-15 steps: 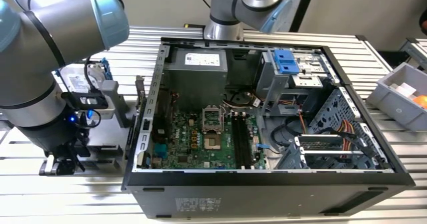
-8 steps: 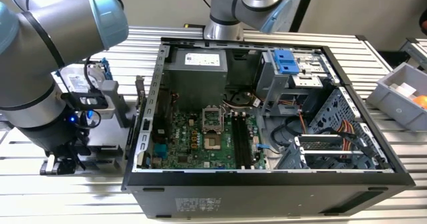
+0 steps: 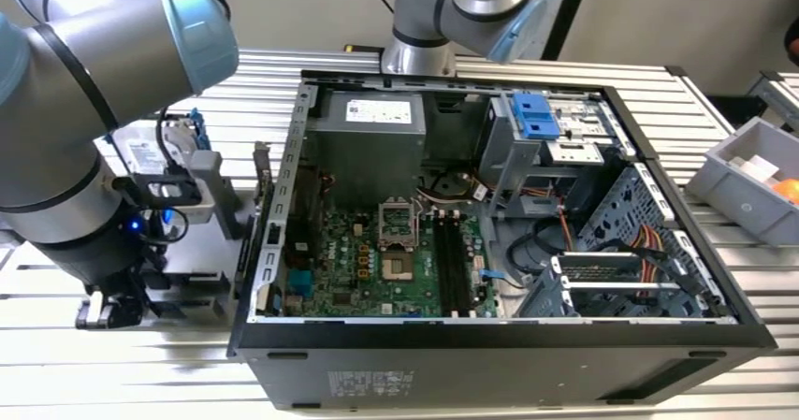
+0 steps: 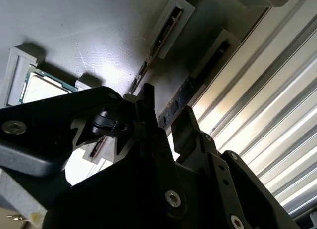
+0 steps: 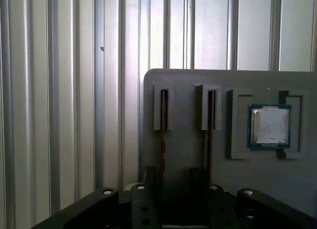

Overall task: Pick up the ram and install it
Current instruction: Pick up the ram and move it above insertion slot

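Two ram sticks stand on edge in the slots of a grey tray (image 5: 188, 90). In the first wrist view, one ram (image 5: 162, 130) runs down into the gap between my fingers, close to one finger (image 5: 150, 182). The other ram (image 5: 209, 130) passes just outside the other finger. My gripper (image 5: 174, 184) is open, low over the tray, with tray surface showing between the fingers. The second wrist view shows the gripper (image 4: 166, 110) and both sticks (image 4: 154, 43) (image 4: 198, 75). In the exterior view the gripper (image 3: 110, 310) hangs at the view's left, beside the open computer case (image 3: 500, 340).
A square silver chip (image 5: 270, 126) sits in a recess on the same tray. In the case, the motherboard's black slots (image 3: 452, 261) lie near the middle, with cables and a drive cage to the exterior view's right. A blue-framed drive (image 3: 187, 144) stands behind the arm. A grey bin (image 3: 749, 181) sits far right.
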Controlling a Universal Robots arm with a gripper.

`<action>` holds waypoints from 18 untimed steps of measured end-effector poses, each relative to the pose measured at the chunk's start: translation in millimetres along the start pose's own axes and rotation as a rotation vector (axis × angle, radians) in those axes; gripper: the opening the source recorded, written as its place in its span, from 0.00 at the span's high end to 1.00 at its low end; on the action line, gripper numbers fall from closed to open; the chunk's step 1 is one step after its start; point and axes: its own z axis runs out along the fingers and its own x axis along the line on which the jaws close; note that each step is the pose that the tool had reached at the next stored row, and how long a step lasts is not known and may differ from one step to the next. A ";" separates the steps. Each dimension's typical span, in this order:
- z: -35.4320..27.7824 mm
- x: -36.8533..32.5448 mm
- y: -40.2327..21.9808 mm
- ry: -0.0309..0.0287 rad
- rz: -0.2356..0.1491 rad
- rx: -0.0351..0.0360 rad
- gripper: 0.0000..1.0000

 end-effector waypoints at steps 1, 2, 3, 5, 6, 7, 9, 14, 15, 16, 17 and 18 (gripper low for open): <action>0.0 1.5 0.0 0.0000 0.000 -0.0002 0.00; 0.0 2.7 0.0 -0.0001 0.000 -0.0004 0.00; -0.1 3.5 0.0 0.0000 0.000 -0.0008 0.00; -0.1 5.0 0.0 0.0000 0.000 -0.0014 0.00; -0.2 4.9 0.0 0.0000 0.000 -0.0014 0.00; -0.1 4.9 0.0 0.0000 0.000 -0.0013 0.00; -0.1 4.9 0.0 0.0000 0.000 -0.0013 0.00; -0.1 5.0 0.0 -0.0001 0.000 -0.0013 0.00; -0.2 5.0 0.0 0.0000 0.000 -0.0015 1.00; -0.1 5.0 0.0 -0.0001 0.000 -0.0014 1.00; -0.1 5.0 0.0 -0.0001 0.000 -0.0014 1.00; -0.1 5.0 0.0 -0.0001 0.000 -0.0014 1.00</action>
